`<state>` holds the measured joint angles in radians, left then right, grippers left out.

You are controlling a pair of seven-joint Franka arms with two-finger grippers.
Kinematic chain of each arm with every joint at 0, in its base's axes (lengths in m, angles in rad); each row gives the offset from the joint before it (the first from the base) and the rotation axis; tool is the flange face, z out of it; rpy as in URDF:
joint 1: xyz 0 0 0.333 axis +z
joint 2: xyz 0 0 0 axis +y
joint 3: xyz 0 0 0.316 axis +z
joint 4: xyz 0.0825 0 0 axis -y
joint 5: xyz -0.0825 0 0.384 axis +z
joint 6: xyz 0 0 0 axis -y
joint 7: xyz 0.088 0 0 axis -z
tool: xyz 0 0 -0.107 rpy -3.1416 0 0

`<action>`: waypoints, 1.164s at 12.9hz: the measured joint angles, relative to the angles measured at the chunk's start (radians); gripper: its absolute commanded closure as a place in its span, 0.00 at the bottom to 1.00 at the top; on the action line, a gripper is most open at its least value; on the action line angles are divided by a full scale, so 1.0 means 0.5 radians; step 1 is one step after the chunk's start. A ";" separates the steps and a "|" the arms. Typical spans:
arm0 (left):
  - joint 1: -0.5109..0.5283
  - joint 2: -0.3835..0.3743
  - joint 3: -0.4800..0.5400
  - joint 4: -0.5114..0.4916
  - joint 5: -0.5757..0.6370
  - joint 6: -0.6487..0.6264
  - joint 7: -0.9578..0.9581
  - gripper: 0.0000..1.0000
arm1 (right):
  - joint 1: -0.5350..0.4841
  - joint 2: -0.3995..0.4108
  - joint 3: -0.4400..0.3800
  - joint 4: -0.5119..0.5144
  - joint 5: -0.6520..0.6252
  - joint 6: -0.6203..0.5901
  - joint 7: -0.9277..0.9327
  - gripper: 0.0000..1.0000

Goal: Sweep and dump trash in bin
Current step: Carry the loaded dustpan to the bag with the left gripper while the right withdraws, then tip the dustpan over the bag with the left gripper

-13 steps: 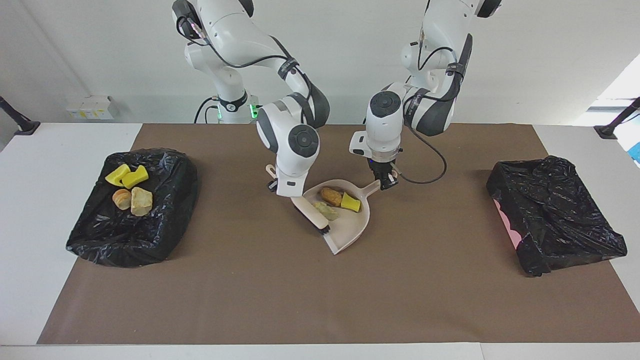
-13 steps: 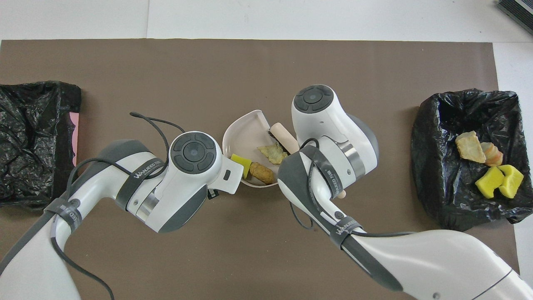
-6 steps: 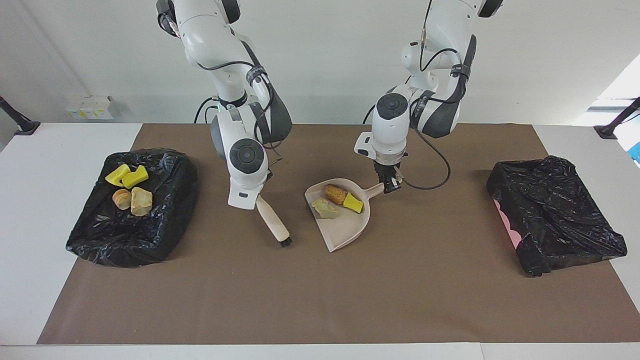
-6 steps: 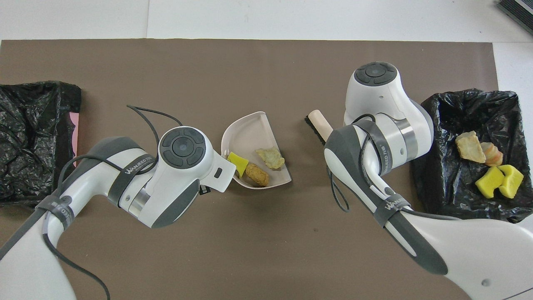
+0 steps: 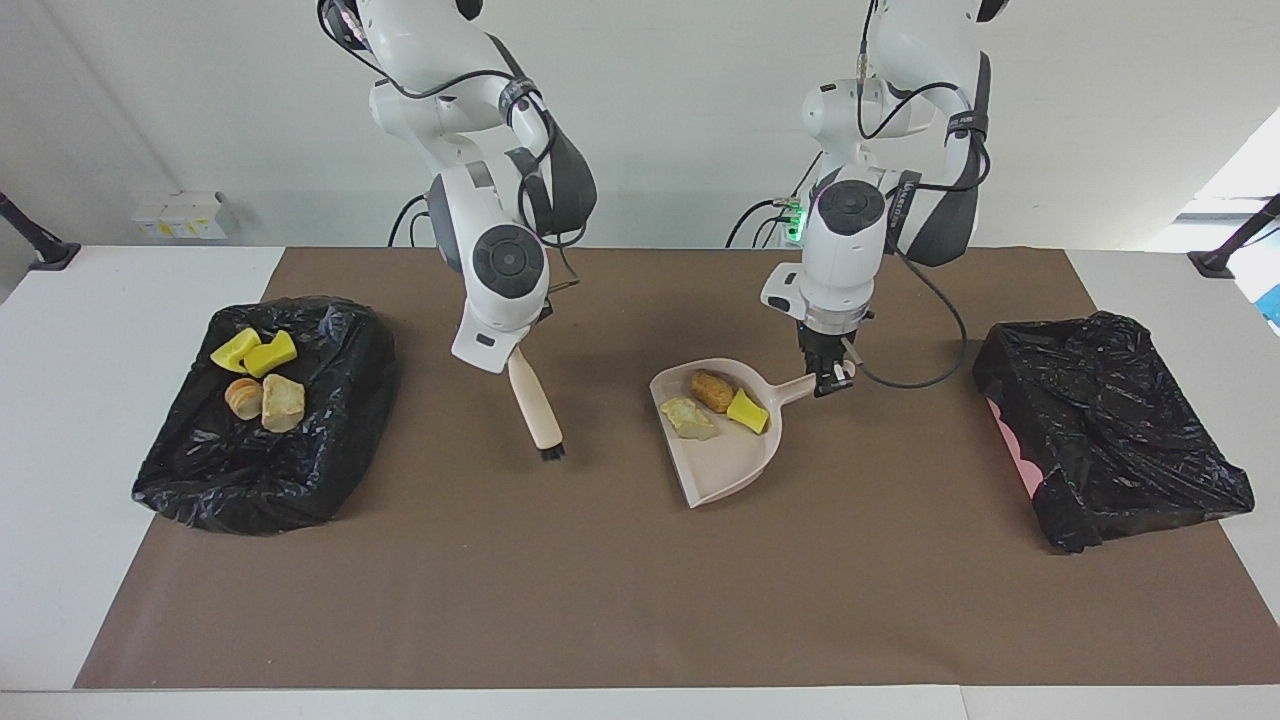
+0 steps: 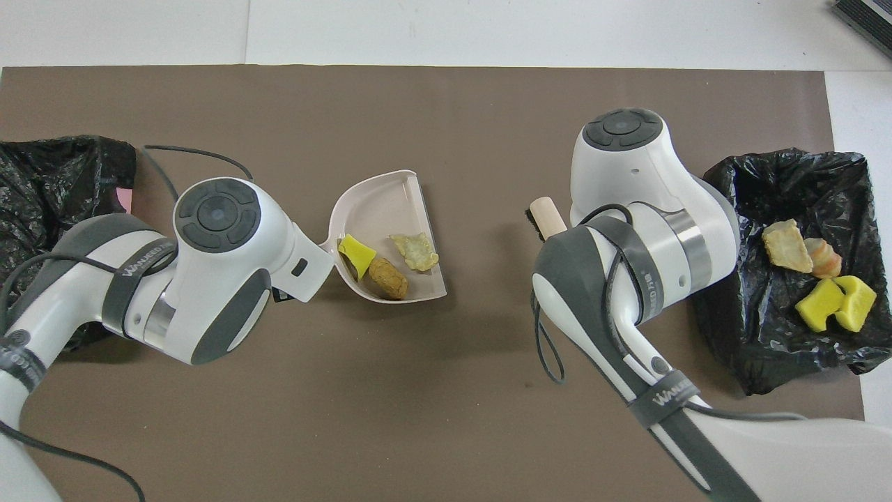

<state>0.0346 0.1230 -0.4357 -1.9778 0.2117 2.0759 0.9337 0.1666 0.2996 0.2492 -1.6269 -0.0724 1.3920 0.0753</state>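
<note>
Right hand (image 5: 508, 352) clamped on brush (image 5: 536, 410) handle, bristles down over brown mat (image 5: 600, 580). Left hand (image 5: 828, 378) gripping dustpan (image 5: 735, 465) handle; pan carries three trash pieces (image 5: 715, 405): yellow sponge, brown oval lump, pale rocky lump. Four more pieces (image 5: 258, 375) in black-lined bin (image 5: 300, 480) at right arm's end of worktop. Second black-lined bin (image 5: 1110, 430) at left arm's end.
</note>
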 measured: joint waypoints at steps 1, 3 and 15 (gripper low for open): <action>0.001 -0.039 0.060 0.000 -0.031 -0.010 0.104 1.00 | 0.066 -0.027 0.003 -0.020 0.071 -0.014 0.143 1.00; 0.002 -0.109 0.176 0.000 -0.073 -0.034 0.287 1.00 | 0.212 -0.076 0.007 -0.089 0.220 0.057 0.396 1.00; 0.015 -0.309 1.287 0.108 -0.320 -0.106 1.331 1.00 | 0.837 -0.131 0.014 -0.526 0.617 0.737 1.297 1.00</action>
<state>0.0421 -0.0317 0.2077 -1.9238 0.0517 2.0228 1.5993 0.5853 0.2342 0.2563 -1.8900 0.2359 1.7605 0.7236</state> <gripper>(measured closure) 0.683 0.749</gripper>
